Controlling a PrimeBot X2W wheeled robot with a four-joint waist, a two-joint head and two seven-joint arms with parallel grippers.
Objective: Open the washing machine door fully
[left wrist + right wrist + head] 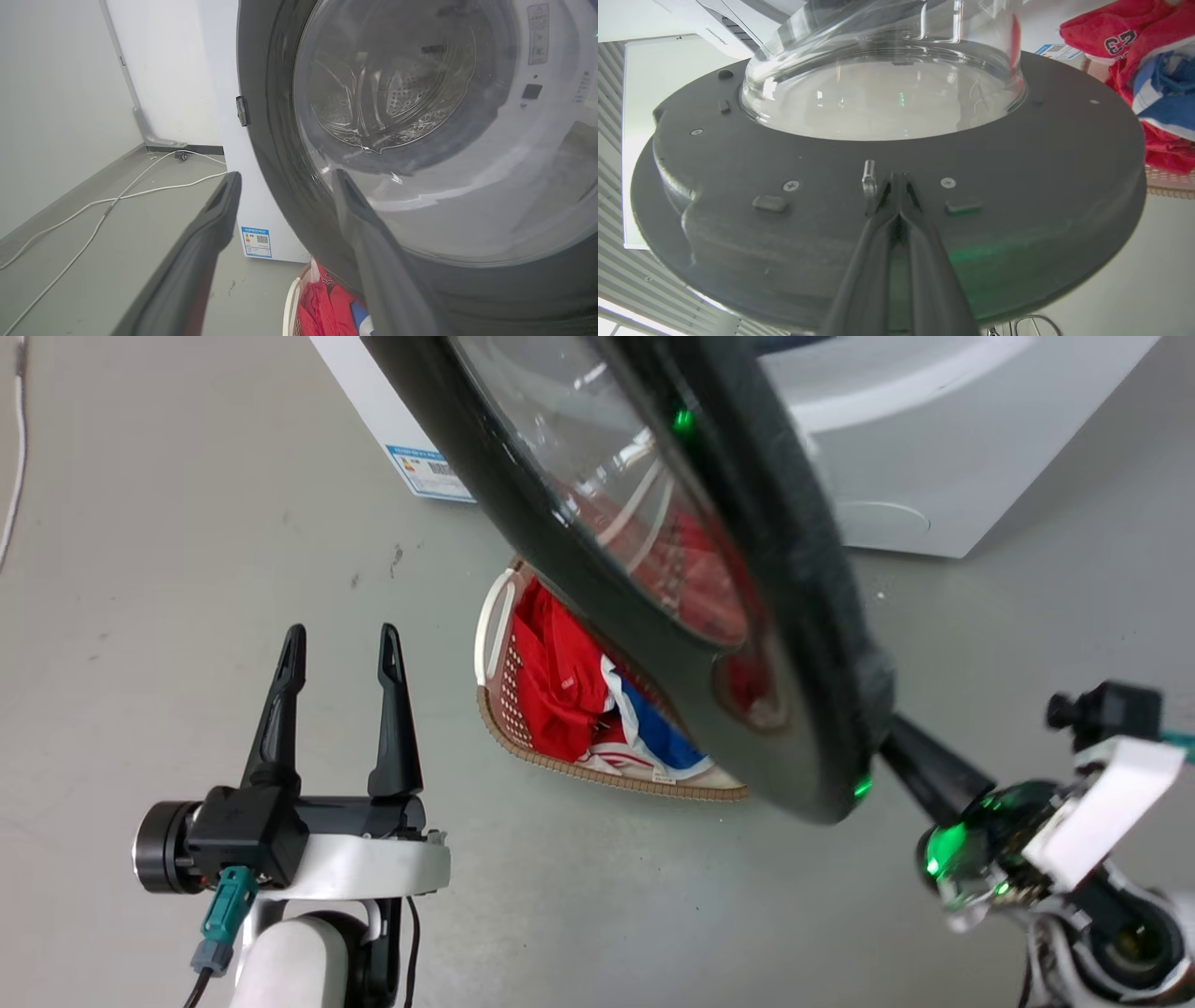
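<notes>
The washing machine door (803, 569), a black disc with a clear glass bowl, stands swung partway out from the white washing machine (896, 457) and crosses the middle of the head view. My right gripper (896, 177) is shut, its tips pressed against the door's inner black face (1041, 163) beside a small metal pin. In the head view its fingers (934, 770) reach behind the door's lower edge. My left gripper (341, 635) hangs open and empty to the door's left, apart from it. The left wrist view looks between the open left gripper (285, 176) at the door's rim (266, 116).
A white laundry basket (490, 635) with red and blue clothes (555, 672) sits on the floor under the door. A white cable (117, 196) runs along the grey floor left of the machine. A small round filter cover (887, 518) marks the machine's lower front.
</notes>
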